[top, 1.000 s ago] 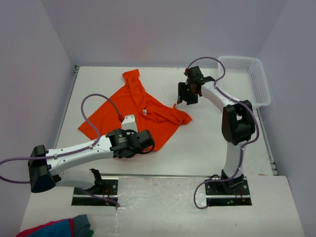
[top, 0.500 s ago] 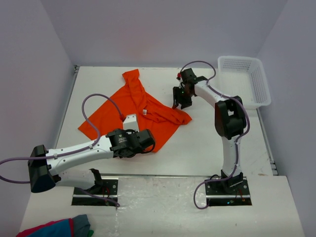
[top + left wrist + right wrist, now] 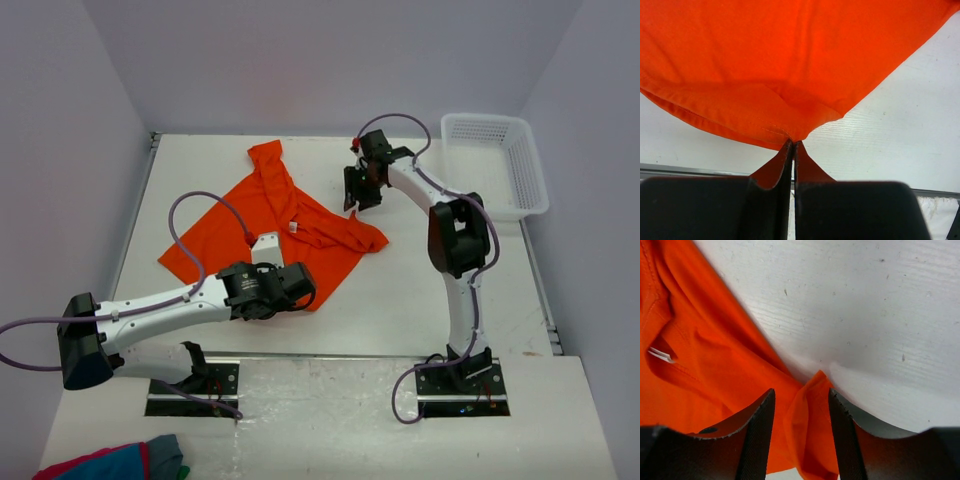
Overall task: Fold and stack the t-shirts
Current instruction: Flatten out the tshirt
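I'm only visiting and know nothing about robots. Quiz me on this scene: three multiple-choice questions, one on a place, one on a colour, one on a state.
1. Where is the white basket?
A. far right corner of the table
B. between the arm bases
C. near left corner

2. What colour is the t-shirt?
A. green
B. white
C. orange

3. How is the left gripper?
A. wide open
B. shut on the t-shirt's edge
C. inside the basket

Answers: 1 A, the top view shows it there; 2 C, every view shows orange cloth; 3 B, its wrist view shows the jaws pinched together on the hem.
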{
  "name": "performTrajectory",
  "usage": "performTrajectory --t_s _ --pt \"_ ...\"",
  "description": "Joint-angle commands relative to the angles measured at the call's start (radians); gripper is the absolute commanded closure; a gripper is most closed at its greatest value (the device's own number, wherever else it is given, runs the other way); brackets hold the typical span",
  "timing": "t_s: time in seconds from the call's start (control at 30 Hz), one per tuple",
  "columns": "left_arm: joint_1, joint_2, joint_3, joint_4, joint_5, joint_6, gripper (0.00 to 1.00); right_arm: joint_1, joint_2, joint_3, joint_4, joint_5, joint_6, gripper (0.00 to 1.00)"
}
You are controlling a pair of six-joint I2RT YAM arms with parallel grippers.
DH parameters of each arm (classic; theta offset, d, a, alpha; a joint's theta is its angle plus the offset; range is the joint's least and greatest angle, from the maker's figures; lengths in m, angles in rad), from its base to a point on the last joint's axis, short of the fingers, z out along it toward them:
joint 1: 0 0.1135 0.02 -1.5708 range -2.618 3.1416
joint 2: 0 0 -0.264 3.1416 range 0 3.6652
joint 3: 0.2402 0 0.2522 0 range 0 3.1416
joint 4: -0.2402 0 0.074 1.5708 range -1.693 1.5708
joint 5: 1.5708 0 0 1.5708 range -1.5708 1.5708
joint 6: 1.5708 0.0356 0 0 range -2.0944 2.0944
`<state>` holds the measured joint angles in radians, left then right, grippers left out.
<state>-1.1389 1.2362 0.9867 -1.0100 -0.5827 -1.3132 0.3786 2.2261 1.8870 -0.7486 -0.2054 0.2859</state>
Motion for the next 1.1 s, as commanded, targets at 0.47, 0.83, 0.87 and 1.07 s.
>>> performTrajectory --t_s 0.47,0.83,0.87,1.07 --pt "0.007 -0.041 0.001 0.022 -0.009 0.025 1.0 0.009 0.155 0.159 -0.052 -0.015 -0.004 0.63" --pt "0.007 -0.041 -0.028 0.053 0.007 0.029 1.0 0.011 0.103 0.098 -0.031 0.031 -0.001 0.98" --pt "0.007 -0.04 -0.031 0.054 0.009 0.029 1.0 0.011 0.096 0.089 -0.032 0.038 -0.001 1.0" --pt "0.007 -0.021 -0.046 0.08 -0.002 0.043 1.0 0.011 -0.017 0.026 -0.006 0.098 -0.001 1.0"
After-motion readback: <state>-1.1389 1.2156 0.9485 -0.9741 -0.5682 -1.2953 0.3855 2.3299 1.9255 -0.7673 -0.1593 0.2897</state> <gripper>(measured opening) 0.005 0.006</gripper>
